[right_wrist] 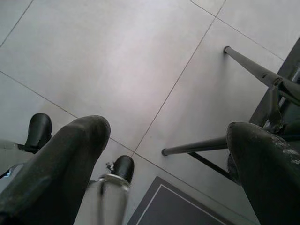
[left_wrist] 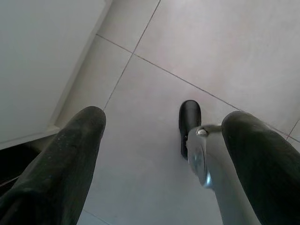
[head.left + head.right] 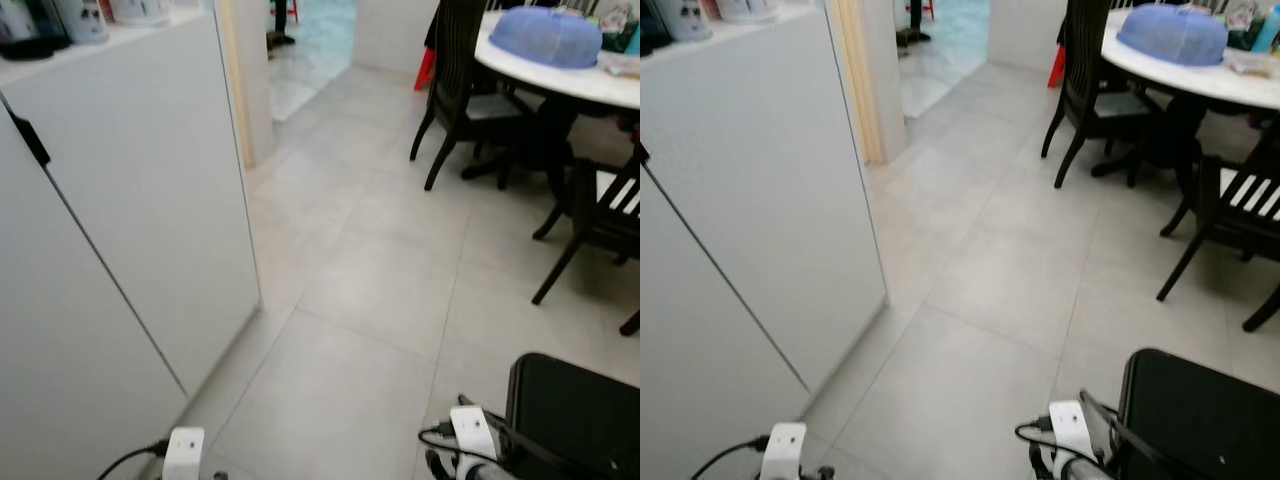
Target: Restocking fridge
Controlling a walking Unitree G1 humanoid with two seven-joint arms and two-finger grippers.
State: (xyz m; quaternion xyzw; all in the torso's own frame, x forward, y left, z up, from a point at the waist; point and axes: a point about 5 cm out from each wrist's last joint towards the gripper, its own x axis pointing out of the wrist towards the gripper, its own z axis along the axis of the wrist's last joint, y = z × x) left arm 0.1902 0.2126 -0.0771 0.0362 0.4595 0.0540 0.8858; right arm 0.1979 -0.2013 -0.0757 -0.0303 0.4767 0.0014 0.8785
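Note:
A tall white unit (image 3: 130, 210) with a slanted door seam and a small black handle (image 3: 30, 138) stands on my left, with containers (image 3: 80, 18) on its top. Whether it is the fridge I cannot tell. Both arms hang low at my sides, their wrists (image 3: 183, 450) (image 3: 470, 435) at the bottom edge of the head views. My left gripper (image 2: 164, 119) is open over bare floor tile, with nothing between its fingers. My right gripper (image 1: 168, 129) is open too, and empty.
A black flat-topped object (image 3: 575, 415) on thin metal legs (image 1: 253, 70) stands close on my right. Ahead right are a white round table (image 3: 600, 85) with a blue cover (image 3: 546, 37) and dark chairs (image 3: 460, 90). Grey tiled floor (image 3: 380, 270) runs to a doorway (image 3: 310, 50).

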